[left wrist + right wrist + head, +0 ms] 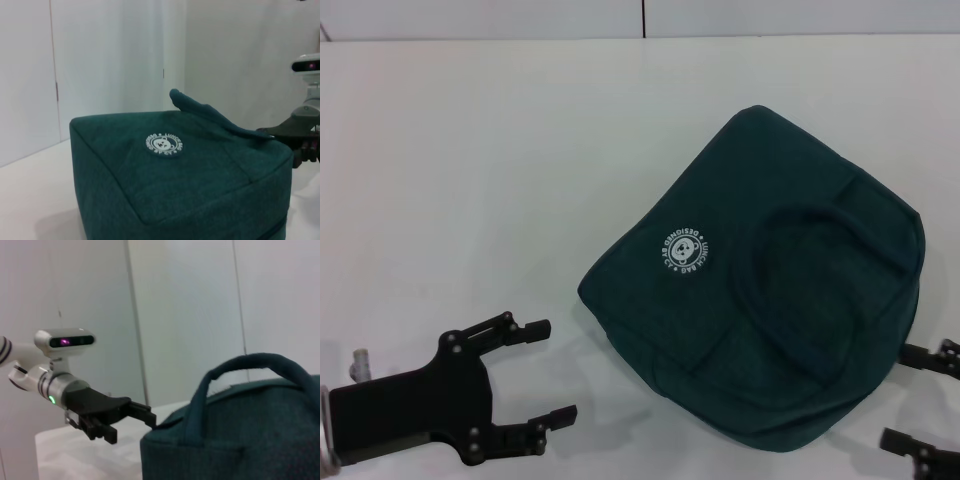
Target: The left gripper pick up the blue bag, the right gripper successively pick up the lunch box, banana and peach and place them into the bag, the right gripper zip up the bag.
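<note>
The blue bag [760,300] lies on the white table with its round white logo [684,250] facing up and a loop handle [820,270] standing up on top. It fills the left wrist view [180,185] and shows with a raised handle in the right wrist view [240,435]. My left gripper [558,370] is open at the near left, a short gap from the bag's left corner, holding nothing; it also shows here [127,425]. My right gripper [897,395] is open at the bag's near right edge, partly cut off, and shows here too [292,142]. The lunch box, banana and peach are out of view.
The white table [470,180] stretches to the left of and behind the bag. A pale wall [770,15] runs along its far edge.
</note>
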Controlling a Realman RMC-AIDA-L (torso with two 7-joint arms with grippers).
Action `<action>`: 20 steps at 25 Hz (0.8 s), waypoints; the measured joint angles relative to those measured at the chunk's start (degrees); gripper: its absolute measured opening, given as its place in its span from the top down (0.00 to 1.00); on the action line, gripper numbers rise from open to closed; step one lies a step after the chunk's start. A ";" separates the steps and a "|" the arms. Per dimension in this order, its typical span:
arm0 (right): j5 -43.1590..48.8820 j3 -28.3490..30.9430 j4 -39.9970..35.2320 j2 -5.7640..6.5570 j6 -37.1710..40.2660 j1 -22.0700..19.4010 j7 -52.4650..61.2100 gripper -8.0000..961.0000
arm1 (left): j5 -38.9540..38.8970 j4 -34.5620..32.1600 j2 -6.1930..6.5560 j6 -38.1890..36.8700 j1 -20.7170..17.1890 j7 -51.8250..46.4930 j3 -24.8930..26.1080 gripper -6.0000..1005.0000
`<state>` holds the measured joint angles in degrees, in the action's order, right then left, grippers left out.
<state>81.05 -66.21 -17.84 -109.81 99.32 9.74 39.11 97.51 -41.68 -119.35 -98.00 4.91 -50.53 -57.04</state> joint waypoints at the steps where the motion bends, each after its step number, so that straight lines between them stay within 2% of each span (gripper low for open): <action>1: 0.12 -0.06 0.00 -0.41 0.07 0.43 0.00 0.11 | -0.10 0.06 0.00 -0.06 0.09 0.02 0.00 0.13; 10: 0.25 -0.27 -0.03 -3.02 -0.37 3.25 -0.26 0.11 | -0.55 -0.07 0.06 -0.42 -0.31 0.09 0.32 0.13; 16: 0.24 -0.05 -0.03 -3.58 -0.58 4.47 -0.35 0.11 | -0.57 0.40 -0.08 -3.09 -0.76 2.17 4.17 0.13; 20: 0.10 -0.05 -0.15 -3.67 -0.60 4.55 -0.37 0.11 | -0.49 0.44 -0.12 -3.35 -0.91 2.19 4.43 0.13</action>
<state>81.15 -66.26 -18.00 -113.49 98.72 14.29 38.74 97.03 -41.24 -119.48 -101.35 4.00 -48.34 -52.61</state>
